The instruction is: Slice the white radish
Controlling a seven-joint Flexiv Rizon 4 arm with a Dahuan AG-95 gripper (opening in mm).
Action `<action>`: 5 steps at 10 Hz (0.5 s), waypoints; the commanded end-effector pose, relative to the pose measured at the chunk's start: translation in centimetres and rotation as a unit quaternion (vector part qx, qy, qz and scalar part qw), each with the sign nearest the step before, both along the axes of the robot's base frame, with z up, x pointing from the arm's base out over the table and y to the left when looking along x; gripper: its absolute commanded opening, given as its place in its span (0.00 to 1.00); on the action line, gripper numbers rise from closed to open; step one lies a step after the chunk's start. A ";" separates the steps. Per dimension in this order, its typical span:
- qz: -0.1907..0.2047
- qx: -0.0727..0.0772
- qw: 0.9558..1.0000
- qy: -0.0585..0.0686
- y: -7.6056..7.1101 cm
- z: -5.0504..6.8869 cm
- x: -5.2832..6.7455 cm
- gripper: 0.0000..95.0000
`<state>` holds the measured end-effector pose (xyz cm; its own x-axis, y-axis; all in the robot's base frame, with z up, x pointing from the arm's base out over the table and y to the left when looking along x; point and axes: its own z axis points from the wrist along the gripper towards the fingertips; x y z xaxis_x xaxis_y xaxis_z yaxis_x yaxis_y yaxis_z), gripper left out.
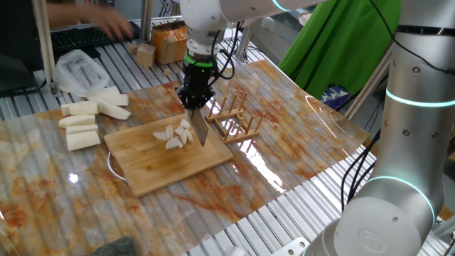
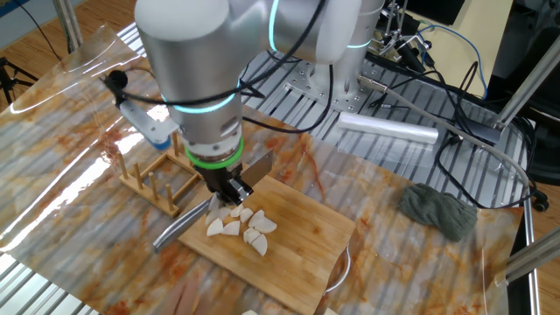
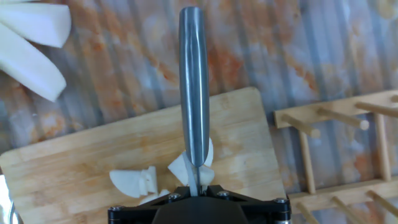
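Note:
The white radish (image 1: 176, 135) lies as a small heap of thin pale slices on the bamboo cutting board (image 1: 167, 171). My gripper (image 1: 195, 96) hangs just above and to the right of the heap, shut on a grey steel knife (image 1: 201, 129) that points down at the board. In the other fixed view the slices (image 2: 245, 226) sit right below the gripper (image 2: 223, 188), and the knife (image 2: 179, 229) slants toward the board's edge. In the hand view the knife (image 3: 194, 81) runs straight ahead from the gripper (image 3: 196, 186), over slices (image 3: 134, 182) on the board (image 3: 74, 162).
Several longer white radish sticks (image 1: 85, 121) lie left of the board, with a plastic bag (image 1: 78, 70) behind them. A wooden peg rack (image 1: 236, 117) stands just right of the board. A grey cloth (image 2: 442, 210) lies farther off. A person's hand (image 1: 106, 25) moves at the back.

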<state>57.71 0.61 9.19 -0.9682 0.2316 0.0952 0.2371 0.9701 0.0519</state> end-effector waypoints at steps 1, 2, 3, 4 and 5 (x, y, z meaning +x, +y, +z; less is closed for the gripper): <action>-0.004 -0.008 1.000 0.002 -0.1 0.4 -0.2 0.00; 0.008 -0.013 1.000 -0.001 -0.1 0.3 -0.2 0.00; 0.013 -0.016 1.000 -0.009 0.0 0.2 0.0 0.00; 0.008 -0.019 1.000 -0.013 0.0 0.2 0.1 0.00; -0.011 -0.018 1.000 -0.014 0.0 0.2 0.2 0.00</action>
